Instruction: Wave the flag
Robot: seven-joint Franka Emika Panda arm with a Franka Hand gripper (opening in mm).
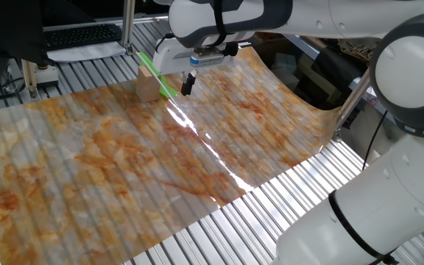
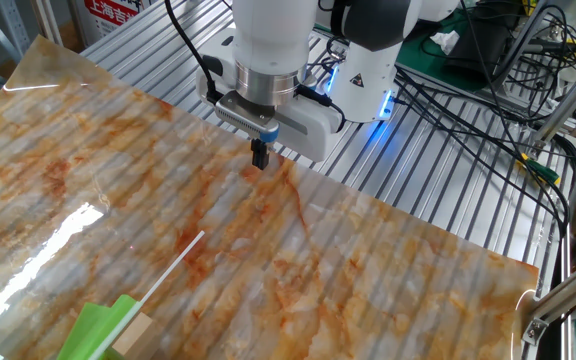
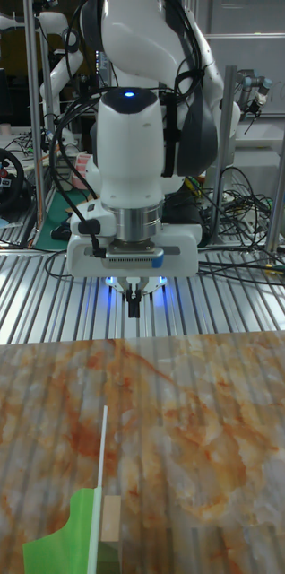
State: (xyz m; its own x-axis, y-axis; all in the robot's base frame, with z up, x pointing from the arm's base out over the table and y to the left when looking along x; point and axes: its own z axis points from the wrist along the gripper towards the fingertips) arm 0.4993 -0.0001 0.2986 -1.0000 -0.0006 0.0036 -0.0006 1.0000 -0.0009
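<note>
The flag [image 2: 94, 330] is a bright green rectangle on a thin white stick [image 2: 173, 265], lying on the marbled orange mat by a tan wooden block [image 2: 134, 336]. From the side it shows as a narrow green strip, the flag [image 1: 157, 73], slanting across the block [image 1: 147, 88]. In the tall view the flag [image 3: 74, 531] sits at the near left. My gripper [image 2: 259, 157] hangs well apart from the flag, over the mat's edge near the robot base. It points down, shut, with nothing between its fingers. The gripper [image 1: 188, 85] and gripper [image 3: 134, 309] look the same in the other views.
The marbled mat [image 2: 368, 270] covers a slatted metal table [image 2: 448, 180]. The robot base [image 2: 363, 70] with blue lights and loose cables [image 2: 488, 90] stands behind the gripper. A keyboard [image 1: 79, 34] lies beyond the table edge.
</note>
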